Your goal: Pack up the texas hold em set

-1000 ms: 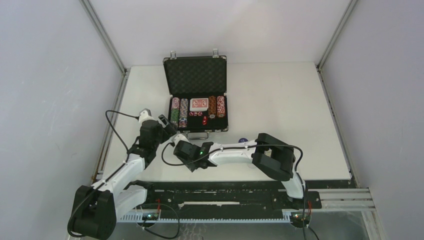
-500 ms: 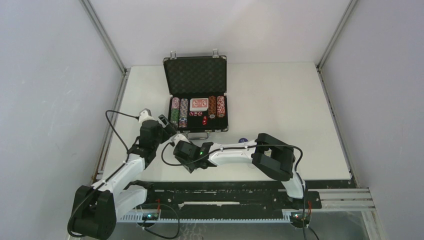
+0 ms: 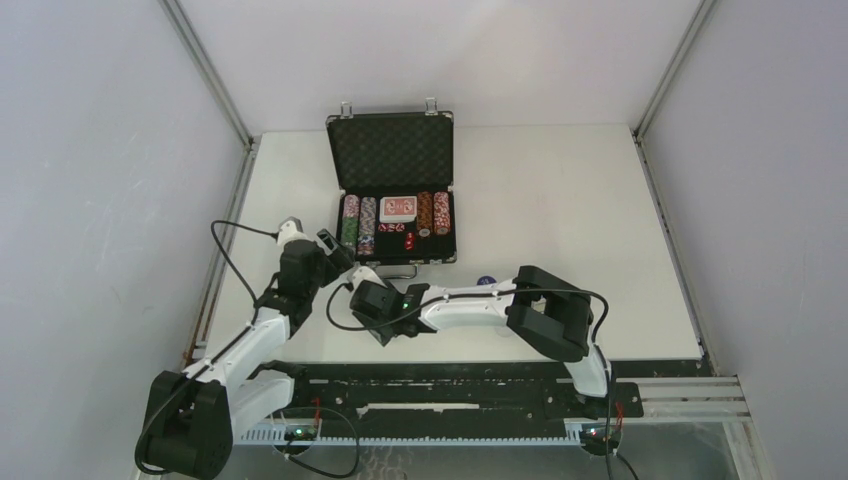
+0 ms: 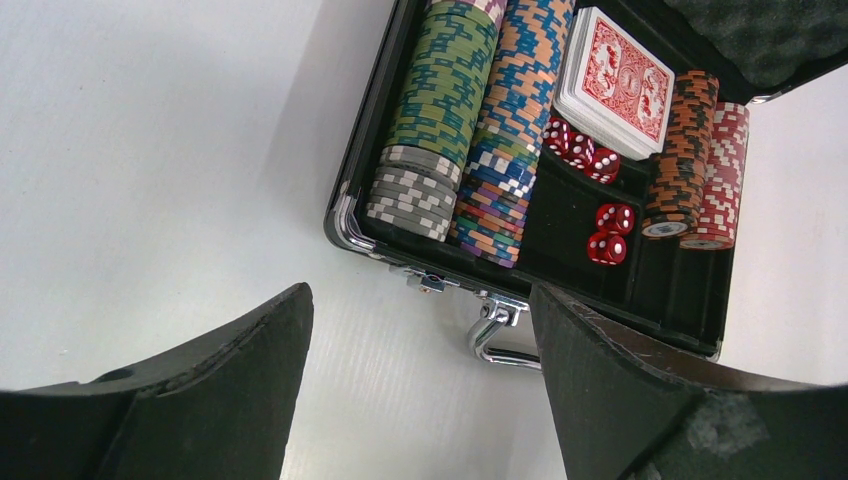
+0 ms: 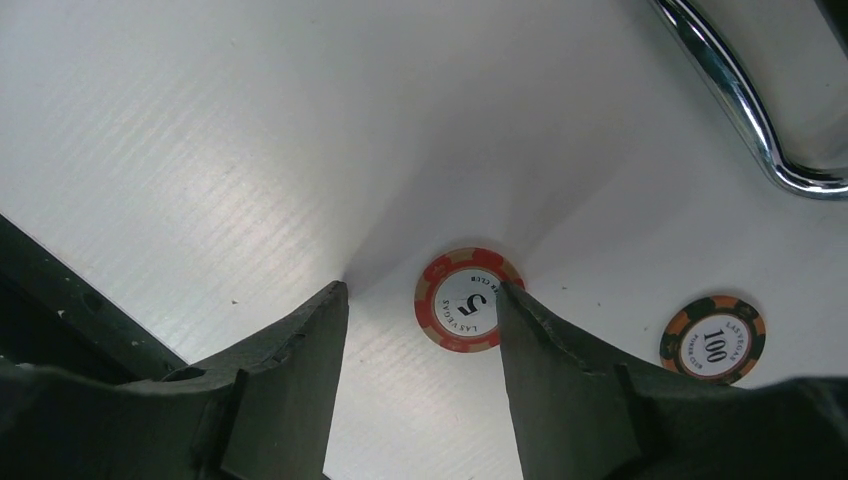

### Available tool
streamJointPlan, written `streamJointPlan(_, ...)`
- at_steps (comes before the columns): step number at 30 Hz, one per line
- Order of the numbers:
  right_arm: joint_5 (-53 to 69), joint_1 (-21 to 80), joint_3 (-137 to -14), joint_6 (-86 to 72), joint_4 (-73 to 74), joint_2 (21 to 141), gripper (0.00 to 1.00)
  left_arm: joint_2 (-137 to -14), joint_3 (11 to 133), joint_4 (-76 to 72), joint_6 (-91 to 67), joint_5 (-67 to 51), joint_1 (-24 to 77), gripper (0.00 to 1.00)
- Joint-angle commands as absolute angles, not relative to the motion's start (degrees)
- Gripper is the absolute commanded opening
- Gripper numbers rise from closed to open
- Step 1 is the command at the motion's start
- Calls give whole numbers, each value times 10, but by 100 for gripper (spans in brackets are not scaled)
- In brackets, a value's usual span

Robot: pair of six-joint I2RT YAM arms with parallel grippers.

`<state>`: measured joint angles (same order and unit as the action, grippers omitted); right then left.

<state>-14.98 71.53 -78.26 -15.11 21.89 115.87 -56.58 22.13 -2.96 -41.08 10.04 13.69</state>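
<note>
The black silver-edged case lies open at the table's middle back. In the left wrist view its tray holds rows of striped chips, a red card deck and red dice, and its metal handle faces me. My left gripper is open and empty, just in front of the case's near left corner. My right gripper is open and low over the table, with a loose red "5" chip lying against its right fingertip. No blue deck shows.
A loose orange-and-black "100" chip lies right of the red one. The case handle is close beyond the right gripper. A small blue round piece lies on the table by the right forearm. The two grippers are close together.
My right gripper has edged slightly to the right and toward the case. The left arm and the case have not moved.
</note>
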Motion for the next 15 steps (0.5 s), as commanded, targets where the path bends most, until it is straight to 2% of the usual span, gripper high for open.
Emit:
streamJointPlan(1,-167,708,-772,-154,228,1124,65,-566,210,-60,-416,91,133,84)
streamJointPlan(15,-127,679,-773,-148,236,1112,66,-576,214,-61,-413,90,133,84)
